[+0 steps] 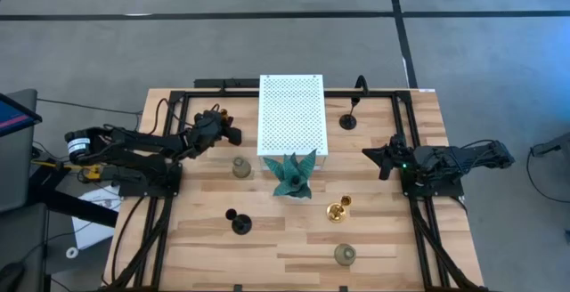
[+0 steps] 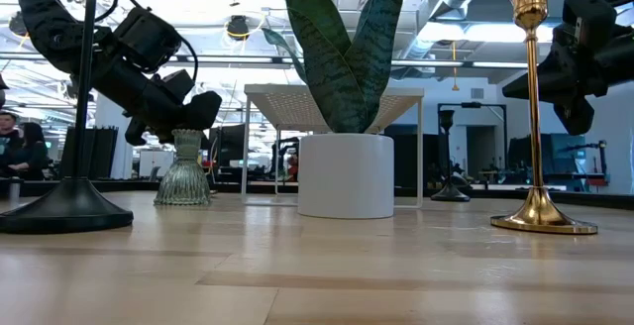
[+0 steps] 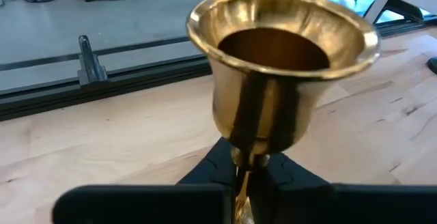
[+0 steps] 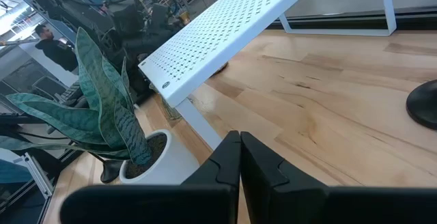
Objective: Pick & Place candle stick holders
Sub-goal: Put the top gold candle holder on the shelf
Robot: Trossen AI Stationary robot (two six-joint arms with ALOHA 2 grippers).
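My left gripper (image 1: 223,123) stands at the table's far left, beside the white perforated shelf (image 1: 293,114), shut on a shiny gold candle stick holder (image 3: 283,67). That holder's cup fills the left wrist view. A second gold holder (image 1: 338,208) stands on its round base right of centre. One black holder (image 1: 240,223) stands at the near left, another (image 1: 349,118) at the far right. One grey-green glassy holder (image 1: 240,166) sits near the shelf, the other (image 1: 345,255) near the front edge. My right gripper (image 1: 368,154) waits shut at the right, touching nothing. My left gripper pinches the gold holder's slim stem (image 3: 244,161) just under the cup, between its two fingers (image 3: 212,166). The fingers come at it nearly level and lie across the stem. The holder stands upright with its cup above the fingers; its base is hidden below the gripper.
A snake plant in a white pot (image 1: 292,174) stands at the table's centre, just before the shelf. Black frame rails (image 1: 160,230) run along the table's left and right sides. Bare wood (image 1: 285,239) lies in the near middle.
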